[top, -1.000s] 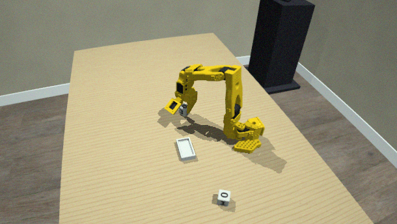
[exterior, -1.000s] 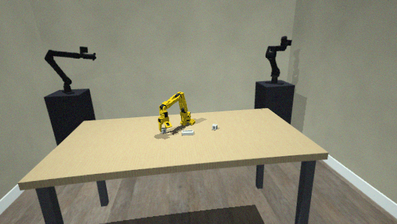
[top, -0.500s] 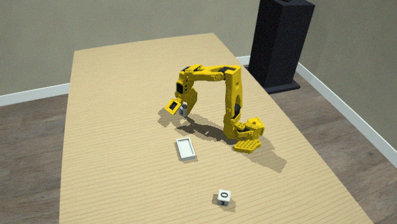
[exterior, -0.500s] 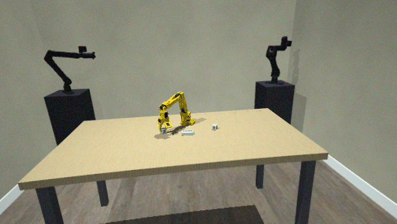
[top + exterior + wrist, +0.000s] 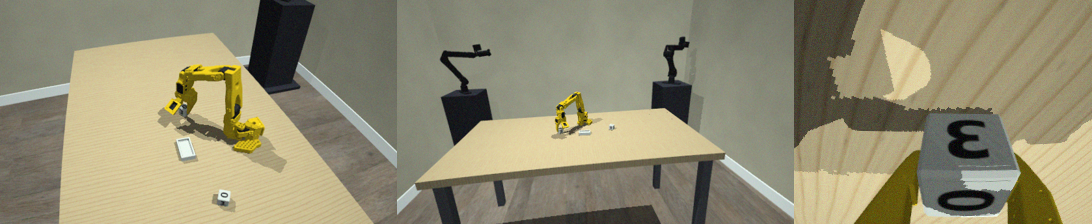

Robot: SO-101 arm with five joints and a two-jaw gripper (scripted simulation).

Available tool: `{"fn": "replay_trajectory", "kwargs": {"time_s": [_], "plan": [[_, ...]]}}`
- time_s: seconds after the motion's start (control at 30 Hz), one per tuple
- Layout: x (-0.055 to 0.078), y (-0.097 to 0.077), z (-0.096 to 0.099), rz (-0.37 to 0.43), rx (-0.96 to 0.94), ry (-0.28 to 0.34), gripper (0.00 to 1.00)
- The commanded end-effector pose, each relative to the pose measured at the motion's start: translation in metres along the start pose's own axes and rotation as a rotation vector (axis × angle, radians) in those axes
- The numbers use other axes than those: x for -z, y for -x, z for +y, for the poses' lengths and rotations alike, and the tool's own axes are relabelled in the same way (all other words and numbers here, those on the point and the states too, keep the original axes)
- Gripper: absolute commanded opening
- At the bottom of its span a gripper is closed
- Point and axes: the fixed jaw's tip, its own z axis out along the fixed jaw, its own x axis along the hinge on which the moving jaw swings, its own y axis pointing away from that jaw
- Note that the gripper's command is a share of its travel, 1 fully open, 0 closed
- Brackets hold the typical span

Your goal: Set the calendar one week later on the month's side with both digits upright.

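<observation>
My gripper [image 5: 183, 111] [image 5: 560, 129] [image 5: 968, 192] is shut on a grey number cube [image 5: 183, 111] [image 5: 560, 130] [image 5: 968, 163] and holds it just above the table, behind the tray. In the wrist view the cube shows a 3 on one face and a 0 on the face below it. The white tray [image 5: 185, 148] [image 5: 584, 132] lies flat and empty on the table in front of the arm. A second white cube [image 5: 224, 197] [image 5: 611, 126] stands apart well in from the table's edges, with a 0 on top.
The yellow arm's base [image 5: 247, 137] stands to the right of the tray. Dark pedestals [image 5: 278, 45] [image 5: 466, 111] with black arms stand off the table at the back. The table's edges [image 5: 573, 167] are far from the objects.
</observation>
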Motion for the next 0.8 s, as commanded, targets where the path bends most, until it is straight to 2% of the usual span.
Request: {"fn": "replay_trajectory", "kwargs": {"time_s": [0.0,0.77], "plan": [[0.002,-0.0011,-0.0025,-0.003,0.001,-0.019,0.18],[0.002,-0.0011,-0.0025,-0.003,0.001,-0.019,0.35]]}}
